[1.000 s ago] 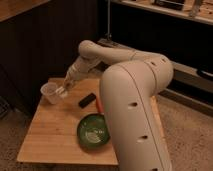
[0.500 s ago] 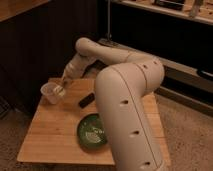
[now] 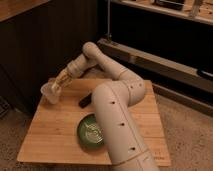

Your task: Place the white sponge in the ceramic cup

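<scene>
The gripper (image 3: 56, 88) hangs at the rim of the ceramic cup (image 3: 49, 94), slanting down to the left. Whether it grips anything cannot be told, and the white sponge cannot be picked out from it. The cup stands mouth-up, its long axis near vertical, at the left rear of the wooden table (image 3: 55, 135), with the black block (image 3: 85, 102) to its right.

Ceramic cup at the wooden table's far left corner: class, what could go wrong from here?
1. The pincer is right at the ceramic cup's rim; a nudge could tip the cup or push it off the nearby table edge.
2. The white sponge cannot be made out there; dropped off-centre, it might miss the cup's small mouth.
</scene>
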